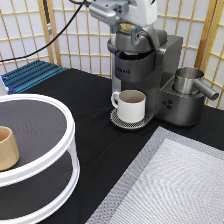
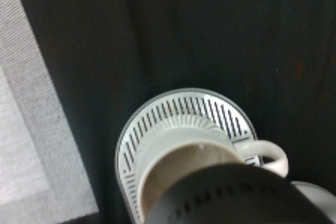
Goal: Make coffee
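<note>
**Gripper over the coffee machine, mug waiting below**

In the exterior view, the gripper [image 1: 131, 31] was at the top of the coffee machine [image 1: 150, 70], pressed close to its head, probably because the pod goes in there. Whether the jaws were apart or together I cannot tell, since the hand and the machine's dark head hid them. The coffee pod itself was not visible; it could be inside the machine or hidden by the hand, but the pictures did not show this. One cream-white mug [image 1: 130, 104] stood on the round drip grate [image 1: 120, 121] just under the machine's spout, surely so that it catches the drink. One steel jug [image 1: 190, 81] sat on the machine's lower side part. Well apart from the machine, one tan cup [image 1: 7, 148] rested on the upper level of a white two-level stand [image 1: 70, 150]. One grey mat [image 1: 175, 180] lay on the black tabletop [image 1: 95, 105], in front of the machine.

In the wrist view, the same mug [image 2: 217, 160] was seen from above on the slotted grate [image 2: 187, 107], with the machine's dark head partly covering it. The grey mat [image 2: 30, 125] lay near the grate.
</note>
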Available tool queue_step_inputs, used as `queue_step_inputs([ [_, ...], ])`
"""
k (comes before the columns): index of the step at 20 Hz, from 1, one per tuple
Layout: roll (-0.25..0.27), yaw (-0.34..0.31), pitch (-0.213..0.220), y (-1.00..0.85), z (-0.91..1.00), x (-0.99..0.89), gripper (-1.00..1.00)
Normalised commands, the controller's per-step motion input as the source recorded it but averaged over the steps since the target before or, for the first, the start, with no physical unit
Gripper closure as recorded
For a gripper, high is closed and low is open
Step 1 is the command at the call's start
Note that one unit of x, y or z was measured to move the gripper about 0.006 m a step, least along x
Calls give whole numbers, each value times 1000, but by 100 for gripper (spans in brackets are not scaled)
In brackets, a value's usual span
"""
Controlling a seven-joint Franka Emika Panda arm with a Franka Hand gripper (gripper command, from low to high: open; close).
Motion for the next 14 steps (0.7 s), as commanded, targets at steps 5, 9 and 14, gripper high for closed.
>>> queue_step_inputs([
  [5,0,0,17,-283,-67,-216,-100],
  [9,0,7,3,-77,952,-603,-100],
  [14,-8,21,-44,376,1000,-465,-100],
])
